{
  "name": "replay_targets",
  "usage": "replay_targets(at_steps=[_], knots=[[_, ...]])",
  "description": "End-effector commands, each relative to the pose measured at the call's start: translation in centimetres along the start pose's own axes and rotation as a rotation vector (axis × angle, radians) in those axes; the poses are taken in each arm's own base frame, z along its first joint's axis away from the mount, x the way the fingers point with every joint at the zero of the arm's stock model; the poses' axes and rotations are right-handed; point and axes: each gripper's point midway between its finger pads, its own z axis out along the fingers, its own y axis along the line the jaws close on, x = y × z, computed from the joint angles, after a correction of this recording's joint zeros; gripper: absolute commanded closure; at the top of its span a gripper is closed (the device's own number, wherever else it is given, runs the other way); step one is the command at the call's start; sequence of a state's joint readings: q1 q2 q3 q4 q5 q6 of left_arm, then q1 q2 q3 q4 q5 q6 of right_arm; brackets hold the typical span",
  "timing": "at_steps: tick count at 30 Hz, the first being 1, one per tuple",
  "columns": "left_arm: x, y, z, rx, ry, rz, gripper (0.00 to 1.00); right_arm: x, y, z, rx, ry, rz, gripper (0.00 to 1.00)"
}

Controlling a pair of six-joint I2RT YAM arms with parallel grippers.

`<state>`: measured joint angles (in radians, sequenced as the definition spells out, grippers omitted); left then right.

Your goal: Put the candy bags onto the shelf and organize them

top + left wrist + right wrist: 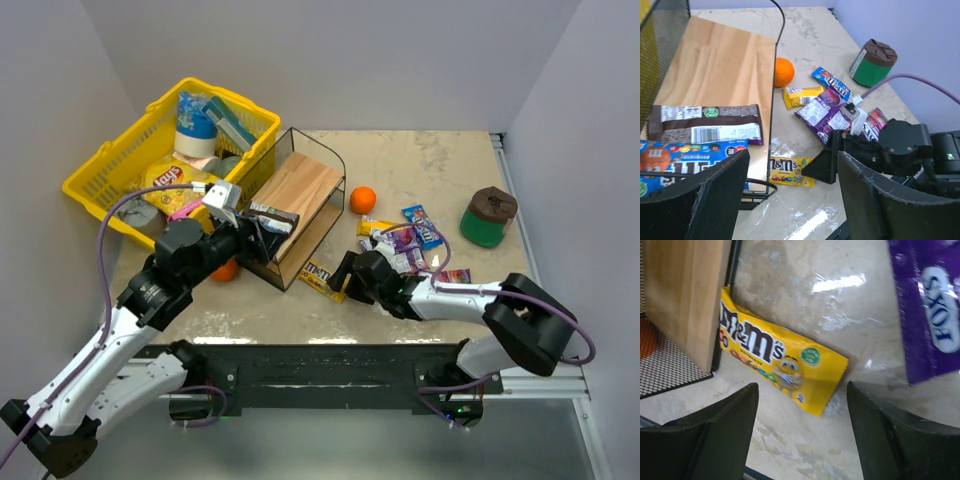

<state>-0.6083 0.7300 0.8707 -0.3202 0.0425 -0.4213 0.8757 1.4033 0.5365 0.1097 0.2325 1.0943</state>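
Nearest the bases, the right gripper is seen low over the table with its jaws apart and nothing between them. A yellow candy packet lies flat just ahead of it, one end against the foot of the shelf. The left gripper is held at the front edge of the shelf's wooden board, jaws likewise apart and empty. A brown packet and a blue packet are laid side by side on that board.

The step in hand is judged to be the pick-up of the yellow candy packet. A lowering of the right jaws is called for, one to each long edge, with care that the shelf's wire is not caught.

Farther out, purple packets, another yellow packet and another blue packet are scattered on the table, not yet shelved. An orange rests beyond them beside the shelf.
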Motion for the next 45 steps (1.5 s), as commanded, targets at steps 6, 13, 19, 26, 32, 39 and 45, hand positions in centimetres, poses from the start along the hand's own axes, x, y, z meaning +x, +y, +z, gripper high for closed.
replay_targets(at_steps=[6,13,19,26,32,39,45], knots=[[-1.7,-5.1,1.2,0.154,-0.041,0.077,0.24,1.7,-1.2,2.5,0.019,0.034,0.006,0.42],[-0.1,-5.5,2.5,0.148,0.016,0.082,0.23,1.7,-1.4,2.6,0.014,0.019,0.037,0.57],[-0.6,-4.7,2.6,0.093,-0.004,0.08,0.23,0.6,-0.1,2.1,-0.026,-0.011,0.045,0.78],[-0.8,-3.2,2.3,0.013,-0.01,0.072,0.23,-0.3,1.1,0.9,-0.075,-0.034,0.054,1.0],[-1.4,-0.7,1.3,-0.125,-0.044,0.053,0.21,-3.0,3.3,-2.5,-0.151,-0.096,0.066,1.0],[-1.6,2.1,-0.7,-0.262,-0.089,0.042,0.2,-7.9,5.9,-8.6,-0.204,-0.216,0.042,1.0],[-0.9,4.2,-2.1,-0.358,-0.091,0.049,0.19,-12.8,8.2,-14.5,-0.244,-0.359,0.018,1.0]])
